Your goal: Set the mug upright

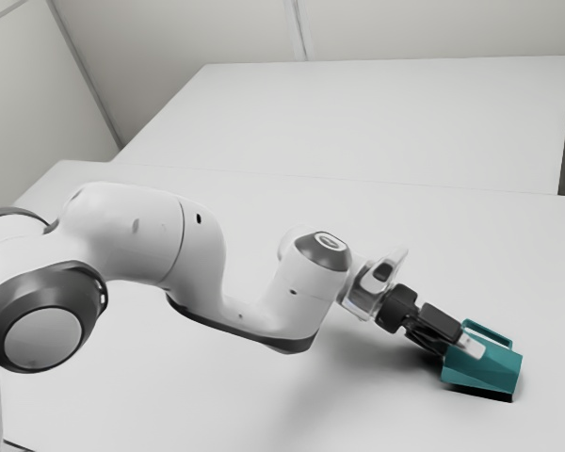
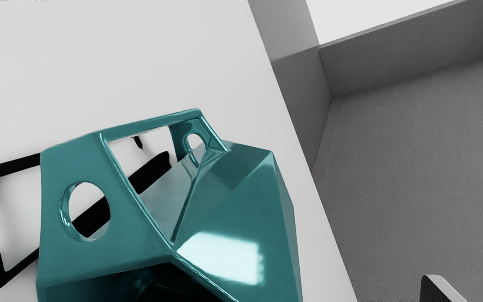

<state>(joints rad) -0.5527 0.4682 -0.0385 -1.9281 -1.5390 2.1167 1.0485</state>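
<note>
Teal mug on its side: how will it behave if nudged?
Mug probably stays rigid: crisp, hard-edged facets. Its flat faces should resist rolling, so a nudge likely slides or tips it. Glossy highlights hint it may be slippery; the protruding handle might make it twist.

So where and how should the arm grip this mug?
I'd take the body, coming in low from the side with the open fingers astride it. The mug lies on its side, and the handle stands clear of the body, with a wide gap beneath; the body's slanted faces could still slip.
</note>
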